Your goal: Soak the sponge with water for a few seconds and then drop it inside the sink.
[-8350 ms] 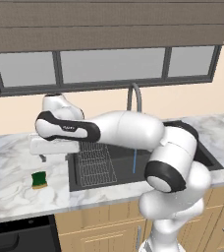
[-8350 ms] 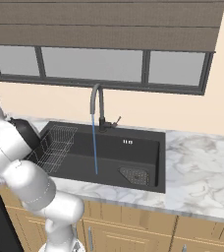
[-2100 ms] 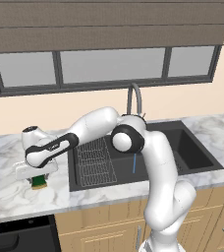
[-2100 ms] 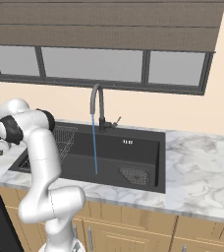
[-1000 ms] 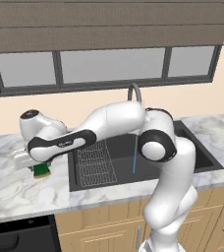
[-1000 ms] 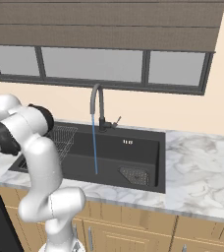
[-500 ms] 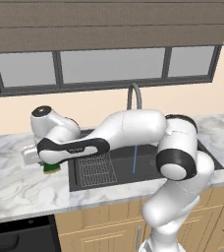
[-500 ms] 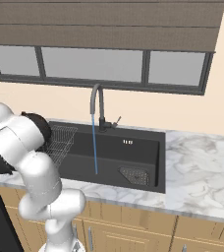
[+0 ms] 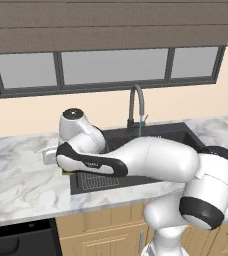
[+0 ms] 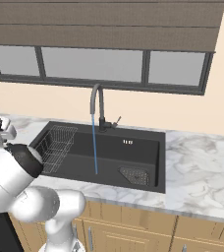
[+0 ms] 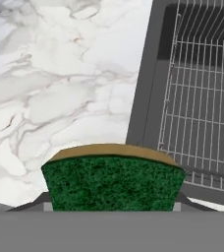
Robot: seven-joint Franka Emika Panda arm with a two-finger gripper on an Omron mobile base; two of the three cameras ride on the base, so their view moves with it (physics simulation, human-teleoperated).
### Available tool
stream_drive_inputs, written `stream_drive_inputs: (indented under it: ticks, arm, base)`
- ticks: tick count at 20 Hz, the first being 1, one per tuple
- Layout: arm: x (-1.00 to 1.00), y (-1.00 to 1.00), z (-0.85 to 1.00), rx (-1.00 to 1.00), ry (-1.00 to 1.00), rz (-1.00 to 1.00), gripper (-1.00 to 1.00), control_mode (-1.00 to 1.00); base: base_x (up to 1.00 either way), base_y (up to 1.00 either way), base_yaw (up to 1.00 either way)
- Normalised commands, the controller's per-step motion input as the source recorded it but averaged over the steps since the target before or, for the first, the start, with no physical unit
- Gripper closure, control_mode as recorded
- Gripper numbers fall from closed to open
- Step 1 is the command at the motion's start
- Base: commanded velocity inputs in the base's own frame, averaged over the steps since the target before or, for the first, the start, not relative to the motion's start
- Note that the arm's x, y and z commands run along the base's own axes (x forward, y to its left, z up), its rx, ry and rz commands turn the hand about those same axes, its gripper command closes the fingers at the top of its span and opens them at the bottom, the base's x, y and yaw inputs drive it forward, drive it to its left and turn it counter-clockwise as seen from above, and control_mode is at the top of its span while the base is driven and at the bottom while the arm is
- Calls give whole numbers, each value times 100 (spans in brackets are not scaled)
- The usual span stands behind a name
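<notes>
Seemingly pinched between the fingers (image 11: 111, 209), whose dark tips just peek out at either lower corner of the block, the sponge (image 11: 112, 178) sits close to the hand camera, its dark green scouring face toward the lens and a thin yellow edge along the top. How wide the fingers stand cannot be read exactly, but they appear closed on the sponge's two short sides.

Beyond it lies the marbled countertop (image 11: 60, 74), and to the right the black rim of the sink (image 11: 146, 88) with its wire rack (image 11: 202, 98) below. In the left base view a sliver of green (image 9: 65, 171) shows beside the forearm, right at the sink's left edge.

Further off, the water (image 10: 94, 142) falls in a thin blue line from the curved faucet (image 10: 98, 106) into the basin.

By its look the sponge is light, soft and springy: a firm squeeze would deform it without harm, and once wet it should turn heavier and slicker. Holding it across the narrow sides, gripping both layers, seems safest.
</notes>
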Motion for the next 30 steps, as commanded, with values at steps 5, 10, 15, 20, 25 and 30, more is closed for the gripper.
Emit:
stream_drive_inputs:
  ticks: [5,10,15,20,25,30]
  arm:
    - [-20,-54,29,8,-9,0,100,-100]
    - [-23,-31,47,1,-4,0,100,-100]
    - [-28,-12,54,-1,0,-1,100,-100]
    - [-32,-28,34,-1,0,-6,100,-100]
    - [-28,-38,13,0,0,-10,100,-100]
    - [-16,-38,7,-2,0,-12,100,-100]
  base:
    - [0,0,0]
    - [0,0,0]
    - [0,0,0]
    - [0,0,0]
    - [0,0,0]
    - [0,0,0]
